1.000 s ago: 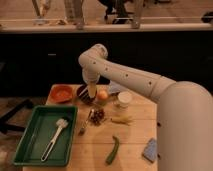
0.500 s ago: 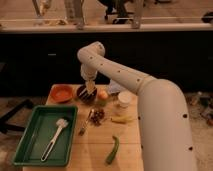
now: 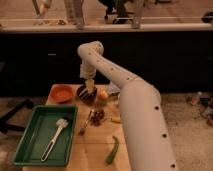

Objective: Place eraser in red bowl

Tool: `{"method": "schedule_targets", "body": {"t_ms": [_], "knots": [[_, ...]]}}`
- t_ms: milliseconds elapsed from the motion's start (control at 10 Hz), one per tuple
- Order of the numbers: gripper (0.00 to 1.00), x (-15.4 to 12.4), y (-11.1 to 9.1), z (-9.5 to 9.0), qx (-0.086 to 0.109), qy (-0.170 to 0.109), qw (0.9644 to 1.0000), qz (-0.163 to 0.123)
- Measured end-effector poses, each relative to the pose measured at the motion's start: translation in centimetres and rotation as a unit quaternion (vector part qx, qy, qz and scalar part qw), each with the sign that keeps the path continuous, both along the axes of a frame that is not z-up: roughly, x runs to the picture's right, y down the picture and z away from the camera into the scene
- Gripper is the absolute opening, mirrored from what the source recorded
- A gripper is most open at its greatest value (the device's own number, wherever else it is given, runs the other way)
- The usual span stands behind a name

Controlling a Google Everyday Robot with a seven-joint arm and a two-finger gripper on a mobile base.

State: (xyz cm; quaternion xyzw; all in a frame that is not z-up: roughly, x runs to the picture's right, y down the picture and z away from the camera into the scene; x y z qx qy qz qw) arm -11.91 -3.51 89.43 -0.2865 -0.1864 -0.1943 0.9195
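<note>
The red bowl (image 3: 62, 92) sits at the table's back left, shallow and orange-red. Just right of it stands a dark bowl (image 3: 85, 95). My gripper (image 3: 90, 86) hangs from the white arm right above the dark bowl, pale fingers pointing down at its rim, open, with nothing seen between them. The eraser (image 3: 85, 122), a small pale-blue block, lies on the wood at the table's front right, now hidden under the arm.
A green tray (image 3: 30, 142) holding a white brush (image 3: 56, 134) fills the front left. A round orange fruit (image 3: 102, 95), a dark reddish lump (image 3: 98, 117), a yellow piece (image 3: 116, 120) and a green pepper (image 3: 113, 150) lie nearby. The white arm (image 3: 140, 115) covers the table's right side.
The arm's thick lower part has swung in over the table's right side, hiding things there. The gripper has stayed over the dark bowl, hardly moving.
</note>
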Motion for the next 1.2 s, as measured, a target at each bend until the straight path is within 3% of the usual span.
{"method": "schedule_targets", "body": {"t_ms": [400,700,1200], "knots": [[0.8,-0.6,0.4,1.6,-0.035,-0.009,0.999,-0.028],[0.8,-0.4,0.5,2.0,-0.035,0.005,0.9985,-0.043],[0.8,3.0,1.6,2.6,-0.049,0.022,0.9981,-0.029]]}}
